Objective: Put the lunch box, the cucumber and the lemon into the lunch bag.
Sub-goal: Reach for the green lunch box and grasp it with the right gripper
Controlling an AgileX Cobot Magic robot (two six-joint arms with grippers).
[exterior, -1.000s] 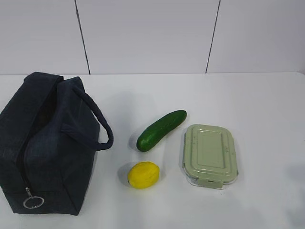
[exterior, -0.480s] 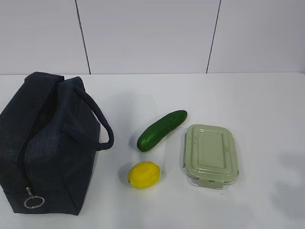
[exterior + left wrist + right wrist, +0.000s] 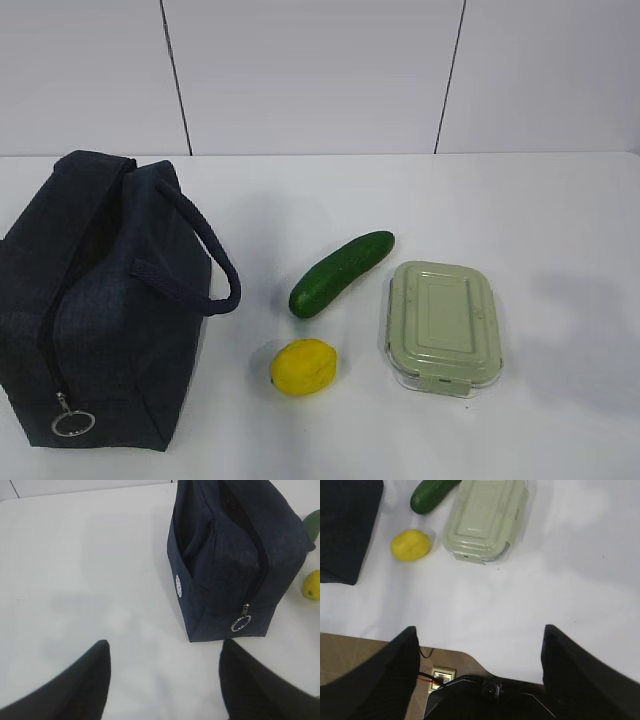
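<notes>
Sitting untouched on the white desk (image 3: pixel 520 200), all three items wait out in the open: the lunch box (image 3: pixel 440 325) lies flat with its sage lid on, the cucumber (image 3: pixel 341 272) rests slantwise just to its left, and the lemon (image 3: pixel 303 366) sits in front of the cucumber, near the box's front corner. Further left stands the lunch bag (image 3: pixel 95 300), well apart from the box, its handle (image 3: pixel 205 262) looping toward the cucumber and the silver ring pull (image 3: pixel 72 423) hanging at the near end of the zipper. The top seam looks parted along much of its length (how far it gapes is hard to judge from here).

Nothing is packed yet, so this reads as the very opening, the approach. The left hand (image 3: pixel 162 680) hovers over bare desk short of the bag's ring end, fingers spread wide and empty. The right hand (image 3: pixel 480 672) hangs above the desk's near edge, short of the lunch box, equally wide, gripping nothing.

Next, probably, the left steadies or spreads the bag mouth while the right drops onto the lunch box.
</notes>
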